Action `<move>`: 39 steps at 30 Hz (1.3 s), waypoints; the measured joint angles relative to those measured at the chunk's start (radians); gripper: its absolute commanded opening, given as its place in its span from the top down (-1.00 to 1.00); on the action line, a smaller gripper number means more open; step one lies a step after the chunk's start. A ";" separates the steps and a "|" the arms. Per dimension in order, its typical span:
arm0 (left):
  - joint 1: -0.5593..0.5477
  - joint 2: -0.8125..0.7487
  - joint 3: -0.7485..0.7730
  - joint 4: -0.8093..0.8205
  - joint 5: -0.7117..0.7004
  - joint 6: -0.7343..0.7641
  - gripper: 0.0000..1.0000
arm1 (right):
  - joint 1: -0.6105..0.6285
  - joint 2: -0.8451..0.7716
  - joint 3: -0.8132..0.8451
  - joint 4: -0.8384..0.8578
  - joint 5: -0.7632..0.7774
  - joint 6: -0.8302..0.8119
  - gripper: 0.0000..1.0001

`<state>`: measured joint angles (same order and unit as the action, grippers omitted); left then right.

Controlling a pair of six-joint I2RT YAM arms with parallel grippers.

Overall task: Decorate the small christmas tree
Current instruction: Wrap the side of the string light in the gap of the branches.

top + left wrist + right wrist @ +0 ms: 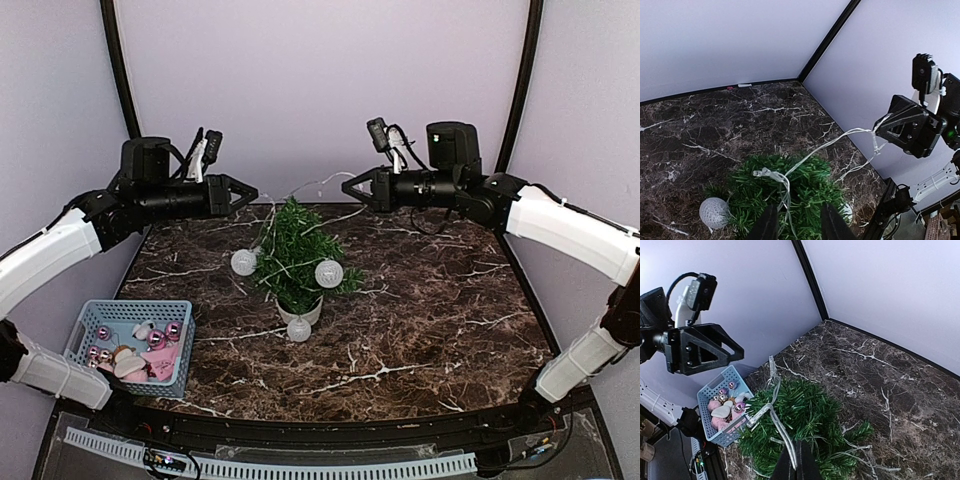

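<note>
Top view: the small christmas tree (288,250) stands upright in its white pot (303,312) mid-counter (430,300), with white globe bulbs (329,273) on and around it. I've got the left tool (252,190) and the right tool (347,187) facing each other above and behind it. A blue basket (135,305) of ornaments sits near-left.

Left wrist: the left tool's jaws are parted over the treetop. The light string (830,145) hangs loose between them and runs across to the right tool.

Right wrist: the right tool is pinched closed on the light string just above the tree.
</note>
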<state>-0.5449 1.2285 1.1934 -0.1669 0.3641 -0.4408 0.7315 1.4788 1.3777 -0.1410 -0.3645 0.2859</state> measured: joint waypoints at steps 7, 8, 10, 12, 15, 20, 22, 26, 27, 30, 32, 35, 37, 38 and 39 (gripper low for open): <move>0.018 0.072 0.000 0.016 -0.017 -0.033 0.53 | 0.000 0.000 0.000 0.021 -0.018 0.009 1.00; 0.021 0.077 0.000 0.024 -0.019 -0.043 0.53 | 0.000 0.000 0.000 0.022 -0.019 0.009 1.00; 0.025 0.085 0.000 0.039 -0.027 -0.063 0.53 | 0.000 0.000 0.000 0.025 -0.023 0.012 1.00; 0.028 0.094 0.000 0.051 -0.034 -0.083 0.53 | 0.000 0.000 -0.001 0.029 -0.025 0.012 1.00; 0.033 0.115 0.000 0.075 -0.039 -0.115 0.53 | 0.000 0.000 -0.005 0.037 -0.028 0.012 1.00; 0.037 0.161 0.006 0.093 -0.039 -0.145 0.53 | 0.000 0.000 -0.012 0.037 -0.029 0.013 1.00; 0.037 0.179 0.014 0.094 -0.039 -0.151 0.53 | 0.000 0.000 -0.012 0.037 -0.030 0.012 1.00; 0.037 0.196 0.018 0.109 -0.035 -0.158 0.53 | 0.000 0.000 -0.017 0.037 -0.031 0.012 1.00; 0.037 0.196 0.018 0.111 -0.034 -0.159 0.53 | 0.000 0.000 -0.018 0.037 -0.031 0.012 1.00; 0.037 0.197 0.018 0.120 -0.023 -0.166 0.52 | 0.000 0.000 -0.019 0.037 -0.031 0.012 1.00; 0.037 0.199 0.021 0.127 -0.012 -0.170 0.52 | 0.000 0.000 -0.019 0.037 -0.032 0.012 1.00; 0.037 0.208 0.031 0.147 0.007 -0.177 0.52 | 0.000 0.000 -0.019 0.037 -0.032 0.012 1.00; 0.037 0.213 0.033 0.159 0.022 -0.182 0.52 | 0.000 0.000 -0.019 0.037 -0.032 0.012 1.00; 0.037 0.216 0.034 0.166 0.026 -0.185 0.54 | 0.000 0.000 -0.019 0.037 -0.032 0.012 1.00; 0.037 0.219 0.035 0.174 0.034 -0.187 0.60 | 0.000 0.000 -0.019 0.037 -0.032 0.012 1.00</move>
<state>-0.5083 1.4475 1.2282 0.0071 0.3977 -0.6281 0.7315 1.4792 1.3582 -0.1043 -0.3962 0.2981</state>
